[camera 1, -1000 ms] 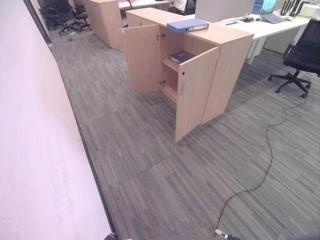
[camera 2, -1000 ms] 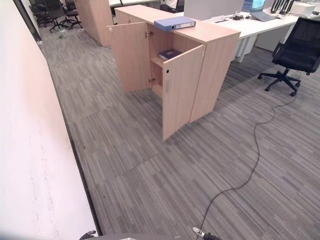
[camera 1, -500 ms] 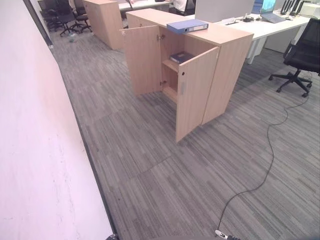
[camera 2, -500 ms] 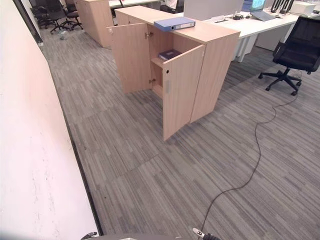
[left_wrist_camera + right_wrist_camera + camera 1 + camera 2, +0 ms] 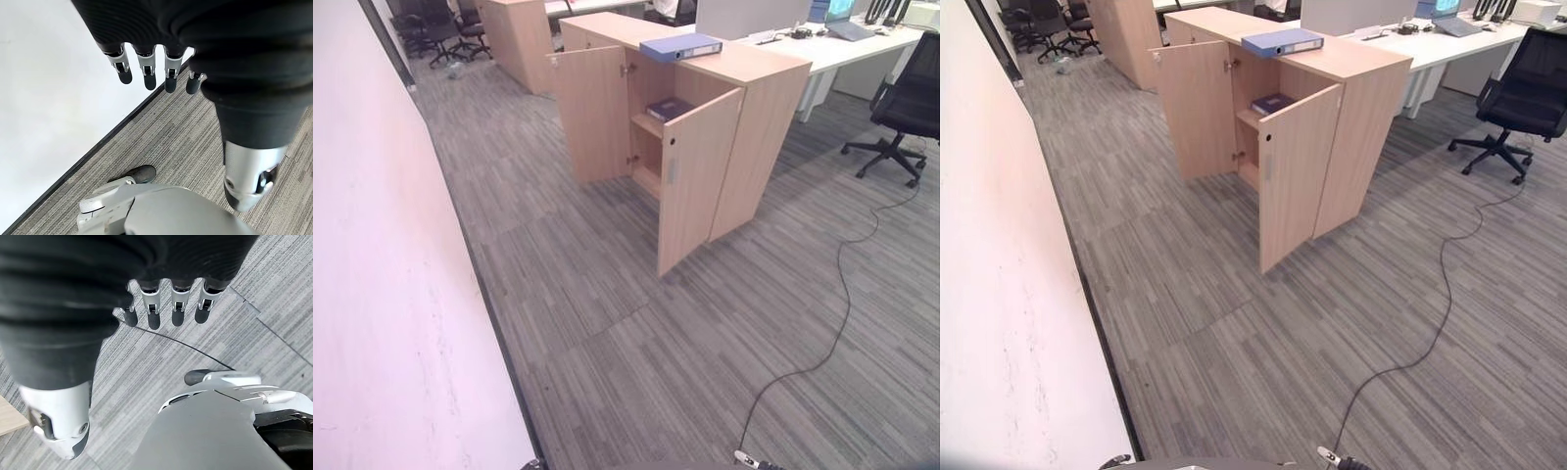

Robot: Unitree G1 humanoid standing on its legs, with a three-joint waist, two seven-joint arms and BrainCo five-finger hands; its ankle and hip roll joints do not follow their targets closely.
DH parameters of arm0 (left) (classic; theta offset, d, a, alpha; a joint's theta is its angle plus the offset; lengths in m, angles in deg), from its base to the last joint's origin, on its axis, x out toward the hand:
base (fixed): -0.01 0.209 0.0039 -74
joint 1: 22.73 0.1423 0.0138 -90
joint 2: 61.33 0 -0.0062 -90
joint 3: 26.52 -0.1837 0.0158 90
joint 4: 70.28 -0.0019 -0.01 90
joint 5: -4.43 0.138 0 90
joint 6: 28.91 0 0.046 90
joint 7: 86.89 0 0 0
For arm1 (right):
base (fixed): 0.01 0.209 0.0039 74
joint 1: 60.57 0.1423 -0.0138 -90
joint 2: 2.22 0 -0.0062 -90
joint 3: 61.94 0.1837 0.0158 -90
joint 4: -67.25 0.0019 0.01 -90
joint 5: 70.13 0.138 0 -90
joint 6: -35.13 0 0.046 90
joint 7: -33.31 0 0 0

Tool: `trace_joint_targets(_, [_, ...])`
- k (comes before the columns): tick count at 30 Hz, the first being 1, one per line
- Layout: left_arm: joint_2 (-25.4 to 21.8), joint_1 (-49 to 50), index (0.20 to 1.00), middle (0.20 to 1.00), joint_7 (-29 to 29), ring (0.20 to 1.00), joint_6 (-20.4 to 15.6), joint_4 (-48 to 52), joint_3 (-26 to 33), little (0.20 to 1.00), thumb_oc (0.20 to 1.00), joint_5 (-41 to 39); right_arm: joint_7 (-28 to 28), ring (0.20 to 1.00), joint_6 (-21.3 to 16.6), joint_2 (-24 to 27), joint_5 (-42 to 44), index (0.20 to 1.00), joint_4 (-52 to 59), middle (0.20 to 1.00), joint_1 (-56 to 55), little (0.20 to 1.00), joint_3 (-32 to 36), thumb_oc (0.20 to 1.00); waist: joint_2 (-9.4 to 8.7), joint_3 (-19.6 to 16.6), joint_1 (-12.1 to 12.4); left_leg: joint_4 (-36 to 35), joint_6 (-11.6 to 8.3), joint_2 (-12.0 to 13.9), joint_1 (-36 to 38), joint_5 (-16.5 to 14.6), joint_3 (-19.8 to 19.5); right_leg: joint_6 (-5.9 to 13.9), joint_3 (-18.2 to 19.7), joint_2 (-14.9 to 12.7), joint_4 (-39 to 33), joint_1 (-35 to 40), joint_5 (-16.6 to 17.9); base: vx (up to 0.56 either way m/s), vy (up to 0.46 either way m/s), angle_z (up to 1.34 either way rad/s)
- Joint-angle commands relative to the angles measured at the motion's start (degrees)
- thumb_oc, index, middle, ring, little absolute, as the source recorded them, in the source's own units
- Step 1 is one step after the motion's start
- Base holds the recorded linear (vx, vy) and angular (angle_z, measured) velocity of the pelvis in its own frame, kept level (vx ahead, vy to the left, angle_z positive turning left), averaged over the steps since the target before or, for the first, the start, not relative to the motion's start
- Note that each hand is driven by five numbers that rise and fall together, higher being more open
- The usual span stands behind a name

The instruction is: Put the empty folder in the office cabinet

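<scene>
1. Left hand (image 5: pixel 161 58) hangs down at the robot's side, fingers straight and relaxed, nothing in them; below it, grey carpet (image 5: pixel 195 147) and the foot of a pale wall (image 5: pixel 54 88).

2. Right hand (image 5: pixel 166 298) hangs the same way, fingers loose and straight, grasping nothing; striped carpet beneath it.

3. Out ahead in the head views stands the office cabinet (image 5: pixel 759 127), light wood, well apart from the robot across open floor; both doors swung wide, the left door (image 5: pixel 594 113) and the right door (image 5: pixel 697 176) leaving a clear gap into the shelves.

4. The folder (image 5: pixel 680 48), a blue binder, lies flat on the cabinet's top, near the front edge above the opening; on the inner shelf (image 5: pixel 651 125) already sits a dark blue book (image 5: pixel 669 110), so part of that shelf is taken.

5. Off to the right, a white desk (image 5: pixel 842 49) and a black office chair (image 5: pixel 906 108), both clear of the path.

6. The step in hand, as I read it, is the approach; no grasp has begun and the binder is untouched.

7. Next move calls for walking up to the opening between the doors, stopping short of the right door's edge, then raising a hand to the cabinet top; a flat binder likely wants both hands, or a slide toward the edge to get fingers under it.
</scene>
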Motion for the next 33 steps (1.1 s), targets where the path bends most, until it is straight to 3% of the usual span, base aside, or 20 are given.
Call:
trace_joint_targets(1, [-0.3, -1.7, 1.000, 1.000, 0.3, 1.000, -0.7, -2.2, 0.6, 1.000, 1.000, 0.2, 0.5, 1.000, -0.8, 0.0, -2.1, 1.000, -3.0, 1.000, 2.1, 1.000, -1.9, 1.000, -2.14, 0.1, 0.0, -1.1, -2.49, -0.5, -0.8, -3.2, 2.9, 7.11, -2.0, -3.6, -7.4, 2.7, 5.6, 0.00, 0.000, 0.00])
trace_joint_targets(7, [-0.7, -2.3, 1.000, 1.000, 0.8, 1.000, -0.7, -2.4, 1.0, 1.000, 1.000, -0.7, 0.5, 1.000, -0.7, 0.2, -2.4, 1.000, -3.2, 1.000, 3.0, 1.000, -1.6, 1.000, -2.53, 1.6, 0.1, -1.1, -2.34, 0.0, -1.7, -1.8, 4.5, 7.04, -2.6, -4.0, -7.4, 2.3, 6.0, -0.02, 0.023, 0.00])
trace_joint_targets(8, [-0.8, -3.2, 1.000, 1.000, 1.3, 1.000, -0.6, -1.9, 1.5, 1.000, 1.000, -2.4, 0.3, 1.000, -0.5, 0.7, -1.9, 1.000, -3.4, 1.000, 3.7, 1.000, -0.9, 1.000, -3.18, 2.7, 0.2, 3.3, -2.62, 0.6, -5.4, -2.6, 6.7, 6.97, -4.0, -5.0, -7.4, 1.5, 6.3, -0.10, 0.046, 0.04])
trace_joint_targets(13, [-0.7, -3.1, 1.000, 1.000, 1.8, 1.000, -0.7, -2.0, 2.4, 1.000, 1.000, -3.3, 0.3, 1.000, -0.4, 0.9, -2.6, 1.000, -3.9, 1.000, 3.8, 1.000, -0.9, 1.000, -2.57, 1.2, 0.7, 2.1, -1.79, -0.3, -6.0, -2.6, 6.2, 7.19, -6.1, -5.8, -7.0, 1.1, 5.7, 0.05, 0.094, 0.40])
trace_joint_targets(16, [-1.0, -3.0, 1.000, 1.000, 1.8, 1.000, -0.7, -2.0, 3.3, 1.000, 1.000, -4.1, 0.6, 1.000, -0.5, 1.4, -3.1, 1.000, -2.7, 1.000, 4.4, 1.000, -1.2, 1.000, -1.12, 2.0, 1.6, -0.1, -0.22, -1.3, -3.9, -2.4, 4.3, 7.18, -7.8, -9.0, 3.4, -1.4, 2.4, 0.11, 0.191, 0.29])
trace_joint_targets(17, [-1.1, -3.0, 1.000, 1.000, 1.8, 1.000, -0.7, -2.2, 3.4, 1.000, 1.000, -4.1, 0.5, 1.000, -0.5, 1.3, -3.2, 1.000, -2.5, 1.000, 4.6, 1.000, -1.3, 1.000, -0.97, 2.3, 1.8, -0.3, 0.12, -1.5, -3.5, -2.5, 3.9, 6.85, -8.1, -10.0, 6.7, -2.3, 2.6, 0.06, 0.167, 0.35])
trace_joint_targets(19, [-1.5, -3.2, 1.000, 1.000, 2.0, 1.000, -0.4, -2.5, 3.3, 1.000, 1.000, -3.9, 0.5, 1.000, -0.4, 1.6, -4.1, 1.000, -1.8, 1.000, 5.7, 1.000, -2.2, 1.000, -0.77, 4.0, 1.7, -0.2, 1.53, -2.6, -2.8, -2.7, 2.8, 7.25, -7.9, -12.6, 14.7, -5.5, 6.6, 0.00, 0.120, 0.33])
trace_joint_targets(21, [-1.8, -3.2, 1.000, 1.000, 2.0, 1.000, -0.4, -2.6, 3.0, 1.000, 1.000, -3.7, 0.5, 1.000, -0.5, 1.5, -4.5, 1.000, -1.4, 1.000, 6.0, 1.000, -2.8, 1.000, -0.63, 4.6, 1.8, -0.1, 1.88, -2.6, -2.8, -2.6, 2.1, 7.10, -7.7, -13.2, 17.7, -6.9, 7.6, 0.01, 0.025, 0.37])
trace_joint_targets(24, [-2.2, -3.2, 1.000, 1.000, 1.8, 1.000, -0.7, -2.7, 2.4, 1.000, 1.000, -3.0, 0.6, 1.000, -0.6, 1.3, -4.9, 1.000, -0.6, 1.000, 6.7, 1.000, -3.9, 1.000, -0.10, 5.3, 1.7, -0.5, 1.48, -1.6, -2.1, -2.5, 0.6, 5.82, -3.8, -11.9, 16.8, -10.1, 7.2, 0.05, -0.045, 0.44])
trace_joint_targets(27, [-2.4, -3.2, 1.000, 1.000, 1.8, 1.000, -1.1, -2.6, 2.2, 1.000, 1.000, -2.6, 0.9, 1.000, -0.6, 1.2, -4.6, 1.000, -0.6, 1.000, 7.6, 1.000, -4.8, 1.000, -0.85, 5.3, 0.5, -1.1, 0.57, -1.8, -1.1, -2.5, -1.6, 6.38, 5.1, -5.6, 6.8, -10.9, 6.2, 0.13, -0.113, 0.18])
trace_joint_targets(29, [-2.5, -3.5, 1.000, 1.000, 1.7, 1.000, -1.1, -2.6, 2.2, 1.000, 1.000, -2.5, 1.1, 1.000, -0.3, 1.1, -4.6, 1.000, -1.2, 1.000, 7.3, 1.000, -4.8, 1.000, -1.66, 5.2, 0.0, -1.1, 0.52, -2.5, -0.7, -2.7, -3.7, 6.88, 9.5, -3.4, 2.6, -10.1, 7.0, 0.15, -0.114, 0.35])
trace_joint_targets(33, [-2.3, -3.4, 1.000, 1.000, 2.6, 1.000, -1.2, -2.3, 4.0, 1.000, 1.000, -4.1, 1.3, 1.000, -0.1, 1.1, -6.7, 1.000, -2.6, 1.000, 6.2, 1.000, -5.8, 1.000, -2.80, 3.0, 0.5, -1.1, -0.37, -1.9, -0.4, -3.2, -5.8, 6.11, 7.2, -3.1, -1.4, -6.2, 7.5, 0.19, -0.219, 0.83])
